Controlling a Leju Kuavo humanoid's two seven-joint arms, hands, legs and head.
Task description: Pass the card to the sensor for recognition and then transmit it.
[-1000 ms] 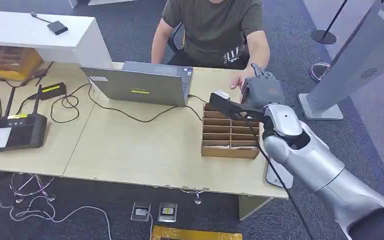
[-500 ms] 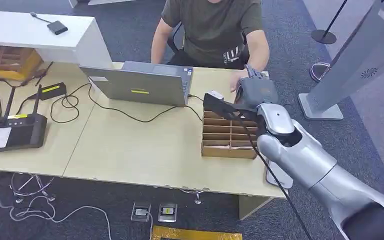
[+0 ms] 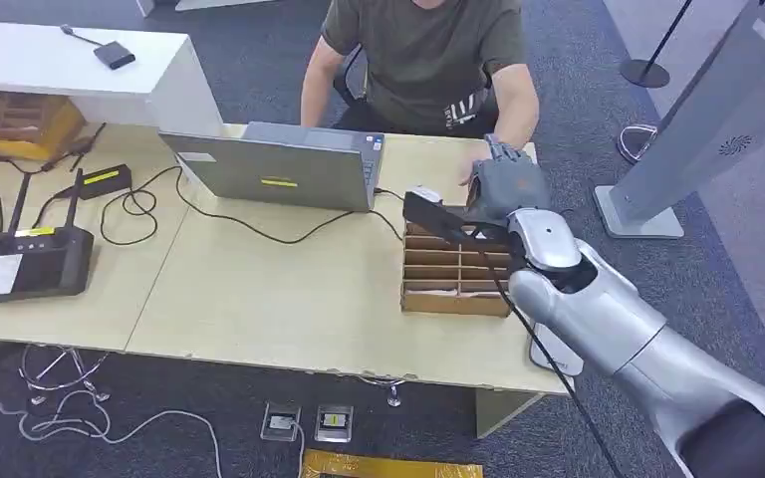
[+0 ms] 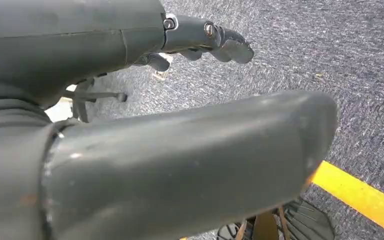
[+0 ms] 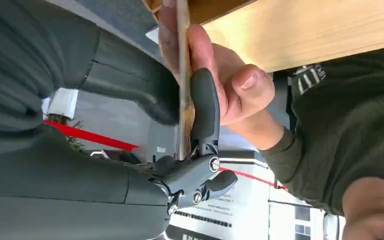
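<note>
Thin and edge-on, the card sits pinched in the right hand, with the person's hand gripping it too, over the desk's far right, beyond the cardboard organizer. Left hand hangs above carpet, fingers loosely apart, holding nothing.

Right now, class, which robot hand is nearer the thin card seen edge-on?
The right robot hand: it pinches the thin card, which a person's hand also grips. The left robot hand hangs over grey carpet.
</note>
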